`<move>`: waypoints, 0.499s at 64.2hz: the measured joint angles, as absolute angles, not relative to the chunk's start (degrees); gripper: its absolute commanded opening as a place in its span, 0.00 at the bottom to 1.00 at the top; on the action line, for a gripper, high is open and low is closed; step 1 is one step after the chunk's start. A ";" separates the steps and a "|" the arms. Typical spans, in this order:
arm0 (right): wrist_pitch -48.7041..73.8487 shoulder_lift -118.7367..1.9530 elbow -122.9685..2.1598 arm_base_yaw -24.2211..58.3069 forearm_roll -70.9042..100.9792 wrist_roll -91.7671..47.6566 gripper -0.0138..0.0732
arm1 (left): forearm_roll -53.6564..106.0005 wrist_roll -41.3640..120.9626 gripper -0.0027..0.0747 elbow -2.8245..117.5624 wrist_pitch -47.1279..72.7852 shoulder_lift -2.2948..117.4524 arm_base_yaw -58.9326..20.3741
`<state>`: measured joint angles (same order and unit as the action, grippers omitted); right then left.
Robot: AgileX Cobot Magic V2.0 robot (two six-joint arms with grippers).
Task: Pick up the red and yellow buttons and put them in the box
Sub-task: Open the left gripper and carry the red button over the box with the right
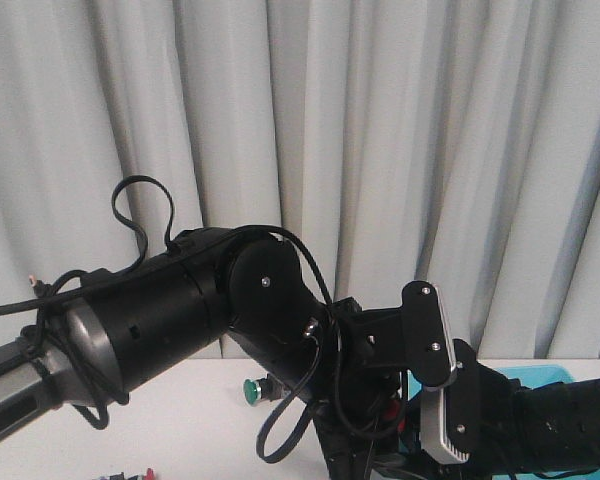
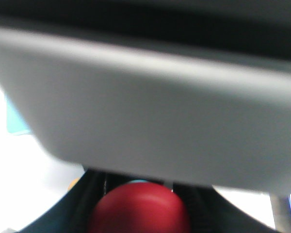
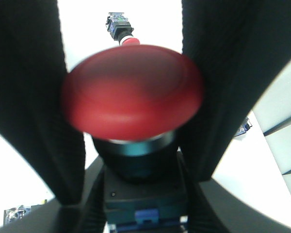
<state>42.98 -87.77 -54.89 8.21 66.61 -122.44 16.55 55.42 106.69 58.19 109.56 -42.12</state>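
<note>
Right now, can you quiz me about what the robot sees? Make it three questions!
1. True or false: the held button between the right fingers has a yellow cap.
2. In the front view, what colour is the cap of the loose button on the table? A green, B purple, C orange.
3. Fill the gap: the box by the right arm is ____ in colour.

Key: 1 false, its cap is red. 2 A. 3 turquoise-blue.
</note>
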 measured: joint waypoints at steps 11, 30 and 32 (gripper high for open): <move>42.88 -87.77 -54.89 8.21 66.56 -122.44 0.41 | 16.48 55.42 0.71 106.69 58.32 109.56 -42.12; 40.06 -86.44 -54.89 8.21 66.32 -122.06 0.41 | 11.75 51.70 0.79 106.69 60.03 104.56 -40.50; 39.32 -86.10 -54.89 8.21 66.15 -121.65 0.41 | 11.16 50.66 0.78 106.69 60.08 103.90 -39.61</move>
